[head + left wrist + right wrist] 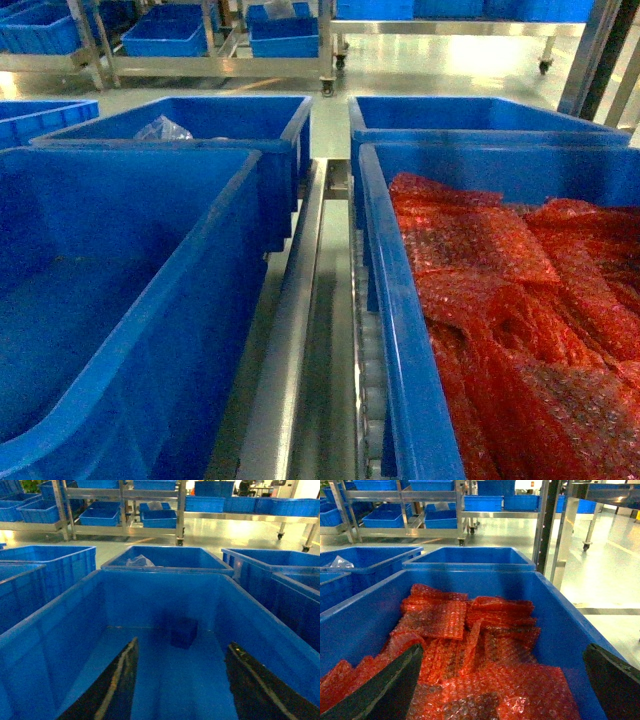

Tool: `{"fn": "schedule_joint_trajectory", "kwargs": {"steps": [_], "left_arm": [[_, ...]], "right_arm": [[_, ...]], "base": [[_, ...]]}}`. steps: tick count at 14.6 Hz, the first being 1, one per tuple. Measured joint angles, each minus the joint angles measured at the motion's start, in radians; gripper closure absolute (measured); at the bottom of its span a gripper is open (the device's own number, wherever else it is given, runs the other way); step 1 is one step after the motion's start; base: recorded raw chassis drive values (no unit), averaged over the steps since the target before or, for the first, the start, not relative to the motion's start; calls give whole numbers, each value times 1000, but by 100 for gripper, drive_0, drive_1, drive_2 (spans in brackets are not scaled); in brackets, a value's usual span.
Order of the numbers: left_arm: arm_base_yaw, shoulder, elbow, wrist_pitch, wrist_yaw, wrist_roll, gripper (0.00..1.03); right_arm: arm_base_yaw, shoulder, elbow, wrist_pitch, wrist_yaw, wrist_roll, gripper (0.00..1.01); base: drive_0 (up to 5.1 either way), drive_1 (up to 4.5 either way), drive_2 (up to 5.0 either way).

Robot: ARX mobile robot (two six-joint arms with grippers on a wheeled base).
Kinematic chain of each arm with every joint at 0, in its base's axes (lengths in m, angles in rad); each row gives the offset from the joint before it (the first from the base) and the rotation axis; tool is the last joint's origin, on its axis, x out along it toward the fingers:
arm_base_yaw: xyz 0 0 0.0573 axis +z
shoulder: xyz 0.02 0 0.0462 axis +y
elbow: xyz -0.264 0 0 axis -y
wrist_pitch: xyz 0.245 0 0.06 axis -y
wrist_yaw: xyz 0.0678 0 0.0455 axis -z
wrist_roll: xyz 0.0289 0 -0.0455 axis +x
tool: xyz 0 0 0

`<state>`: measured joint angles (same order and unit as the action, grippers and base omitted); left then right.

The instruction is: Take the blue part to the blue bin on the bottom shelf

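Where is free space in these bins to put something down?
The near left bin has bare floor around the small blue part, between the open left gripper fingers. The near right bin is crowded with red bubble wrap under the open right gripper.

You will find no readable text, label, brand, number or sign in any view; the blue bins (130, 300) and red bubble wrap (470, 650) carry no markings.

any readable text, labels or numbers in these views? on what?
None readable in any view.
The near left bin, the bin of red bubble wrap and the far shelf bins show plain blue walls, no visible label.
The rack rail is bare metal.
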<state>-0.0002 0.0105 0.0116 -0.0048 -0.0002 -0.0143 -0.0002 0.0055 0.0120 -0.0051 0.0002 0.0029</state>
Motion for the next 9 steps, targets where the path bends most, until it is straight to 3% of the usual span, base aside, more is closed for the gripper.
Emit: {"fn": "schedule_joint_trajectory", "kwargs": {"steps": [3,6,9], "left_arm": [[0,0,0,0,0,0,39],[0,0,0,0,0,1,3],[0,0,0,0,0,1,5]], "right_arm": [[0,0,0,0,0,0,3],[0,0,0,0,0,0,3],[0,0,0,0,0,0,3]], "base": [[0,0,0],[0,0,0],[0,0,0]]}}
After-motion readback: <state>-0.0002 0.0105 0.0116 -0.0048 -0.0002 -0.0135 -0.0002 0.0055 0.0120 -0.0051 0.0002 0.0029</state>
